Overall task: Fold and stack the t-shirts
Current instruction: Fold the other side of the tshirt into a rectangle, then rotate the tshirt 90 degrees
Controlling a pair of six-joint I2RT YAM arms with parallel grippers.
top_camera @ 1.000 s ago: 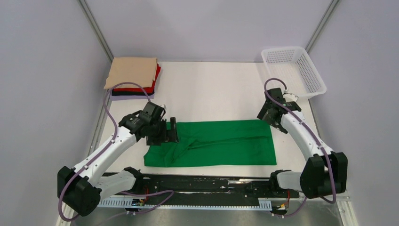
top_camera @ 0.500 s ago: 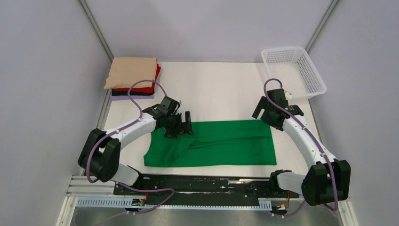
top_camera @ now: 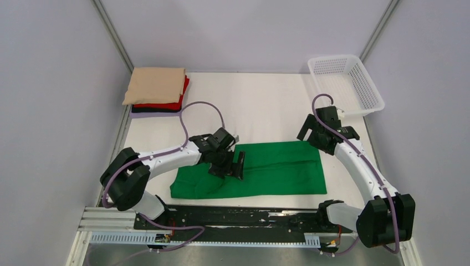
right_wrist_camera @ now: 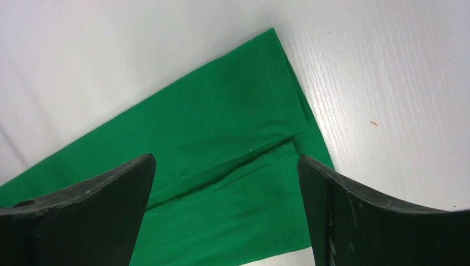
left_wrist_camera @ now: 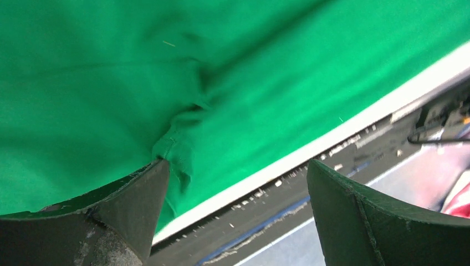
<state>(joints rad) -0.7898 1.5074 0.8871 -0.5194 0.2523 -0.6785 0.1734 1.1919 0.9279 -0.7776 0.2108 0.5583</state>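
Observation:
The bright green t-shirt (top_camera: 277,169) lies flat in a long folded band at the table's middle front. My left gripper (top_camera: 237,164) hovers open over its left-middle part. In the left wrist view the green cloth (left_wrist_camera: 221,72) fills the top, with a bunched hem (left_wrist_camera: 174,152) at my left fingertip, and nothing sits between the jaws. My right gripper (top_camera: 311,134) is open just above the shirt's far right corner. The right wrist view shows that corner (right_wrist_camera: 233,122) between my spread fingers. A folded stack stands at the far left: beige shirt (top_camera: 155,85) on top, red (top_camera: 176,103), dark (top_camera: 148,110).
A white mesh basket (top_camera: 332,57) stands at the far right corner. Metal frame posts run along both back sides. The black rail (top_camera: 244,217) with the arm bases lies along the near table edge, close to the shirt's front edge.
My left gripper has swept right, from the shirt's left end to over its left-middle part. The right gripper has moved a little to the left and away. The shirt lies much as before.

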